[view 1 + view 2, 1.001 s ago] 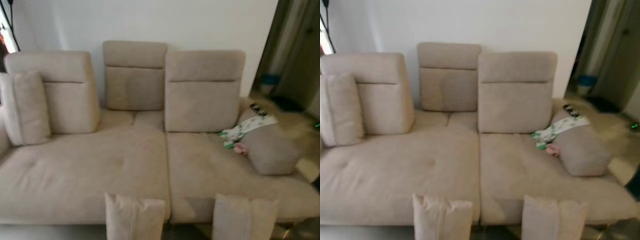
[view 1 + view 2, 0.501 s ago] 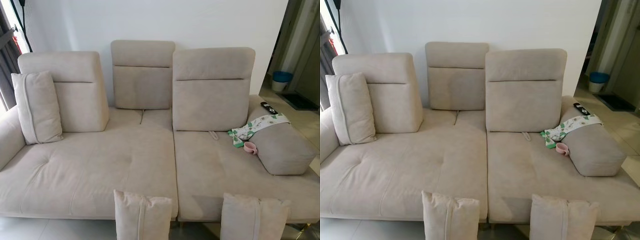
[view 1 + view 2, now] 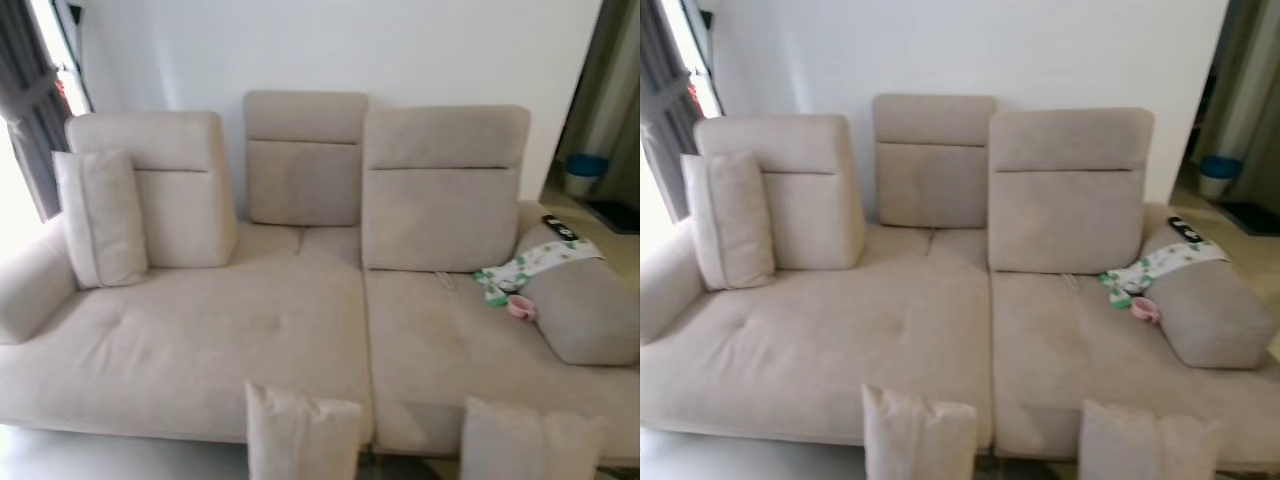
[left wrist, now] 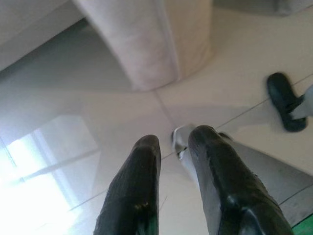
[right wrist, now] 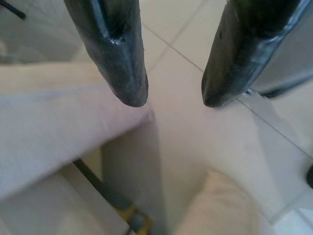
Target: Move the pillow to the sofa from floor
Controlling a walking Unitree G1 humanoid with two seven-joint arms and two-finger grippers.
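Note:
Two beige pillows stand on the floor against the sofa's front: the left pillow (image 3: 300, 435) below the seat's middle, the right pillow (image 3: 530, 442) further right. The beige sofa (image 3: 200, 340) spans the head views. My left gripper (image 4: 175, 139) hangs over the pale tiled floor, open by a narrow gap and holding nothing, with a floor pillow (image 4: 156, 44) beyond it. My right gripper (image 5: 171, 100) is open above the tiled floor beside a floor pillow (image 5: 225, 208), touching neither.
A cushion (image 3: 100, 215) leans at the sofa's left arm. A bolster (image 3: 585, 310) lies at the right end with a patterned cloth (image 3: 530, 265), a pink cup (image 3: 520, 306) and a remote (image 3: 560, 227). A blue bin (image 3: 585, 170) stands far right. A dark shoe (image 4: 286, 100) is on the tiles.
The whole picture has slid to the right and slightly down, so the camera has turned left. Sofa and pillows stay where they were.

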